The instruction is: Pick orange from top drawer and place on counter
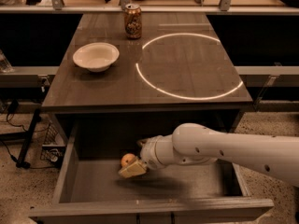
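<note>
The orange [126,160] lies on the floor of the open top drawer [187,185], left of centre and towards the back. My gripper [132,157] reaches into the drawer from the right on the white arm [224,148]. It is open. One cream finger [132,169] lies just in front of the orange and the other [142,142] is behind it. The fruit sits at the mouth of the fingers and I cannot tell whether they touch it. The counter [187,64] with its glowing white circle is above the drawer.
A cream bowl [96,56] sits on the counter's left side. A soda can [132,21] stands at the back, centre. The drawer's front panel [149,210] and sloping side walls bound the space. Rails and table legs flank both sides.
</note>
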`<state>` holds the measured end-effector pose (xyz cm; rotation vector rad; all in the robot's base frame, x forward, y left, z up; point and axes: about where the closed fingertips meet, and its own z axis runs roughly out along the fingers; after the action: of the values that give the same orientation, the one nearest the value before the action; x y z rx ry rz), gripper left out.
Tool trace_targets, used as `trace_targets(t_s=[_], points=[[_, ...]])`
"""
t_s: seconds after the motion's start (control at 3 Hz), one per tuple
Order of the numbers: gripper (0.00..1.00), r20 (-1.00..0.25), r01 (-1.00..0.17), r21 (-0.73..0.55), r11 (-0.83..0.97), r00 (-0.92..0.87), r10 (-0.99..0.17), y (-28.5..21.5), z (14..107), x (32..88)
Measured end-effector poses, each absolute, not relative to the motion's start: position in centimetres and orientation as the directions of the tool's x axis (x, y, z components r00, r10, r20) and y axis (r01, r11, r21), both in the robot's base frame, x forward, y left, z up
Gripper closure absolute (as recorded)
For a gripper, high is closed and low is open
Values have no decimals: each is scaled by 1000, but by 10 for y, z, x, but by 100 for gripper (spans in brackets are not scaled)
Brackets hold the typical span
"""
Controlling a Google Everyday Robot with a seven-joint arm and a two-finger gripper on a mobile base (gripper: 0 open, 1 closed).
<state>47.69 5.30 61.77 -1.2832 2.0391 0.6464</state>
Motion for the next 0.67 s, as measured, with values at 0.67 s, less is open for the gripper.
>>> trace_targets(t_s=[0.67], points=[[88,-733,-898,93,430,-354,-581,52,623,478]])
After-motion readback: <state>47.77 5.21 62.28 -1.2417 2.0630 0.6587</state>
